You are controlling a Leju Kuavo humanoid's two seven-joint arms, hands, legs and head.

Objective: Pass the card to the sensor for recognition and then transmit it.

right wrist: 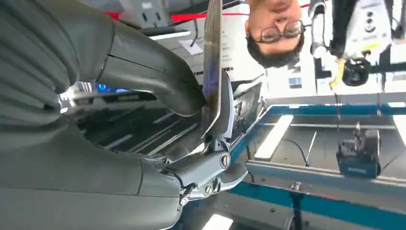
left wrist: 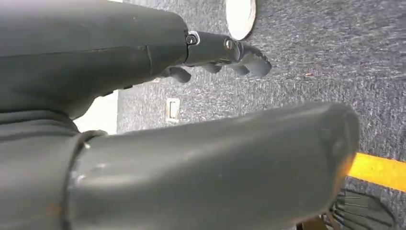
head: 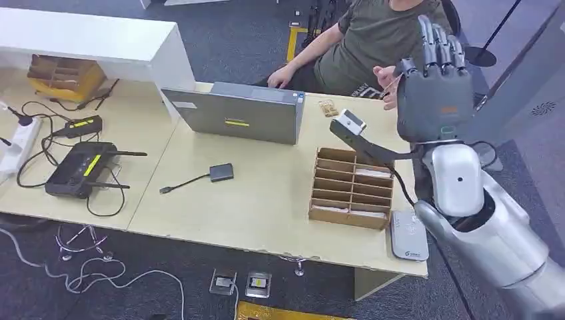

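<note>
Pale wooden tabletop [head: 266, 200] in an office, with the robot's right hand raised above its right end.

Toward the left edge lie a black router [head: 78, 168] and tangled cables; an open laptop [head: 234, 112] sits at the far edge, a small black adapter [head: 221, 173] near the middle, and a cardboard divider box [head: 352, 188] toward the right, with the grey sensor [head: 408, 236] at the front right corner. Above that end the right hand [head: 436, 87] points upward, pinching the card [right wrist: 212, 67] edge-on between thumb and fingers [right wrist: 225, 108], facing a seated person [head: 373, 40]. Beside the robot, the left hand [left wrist: 143, 120] hangs over carpet, fingers slightly curled, holding nothing.
</note>
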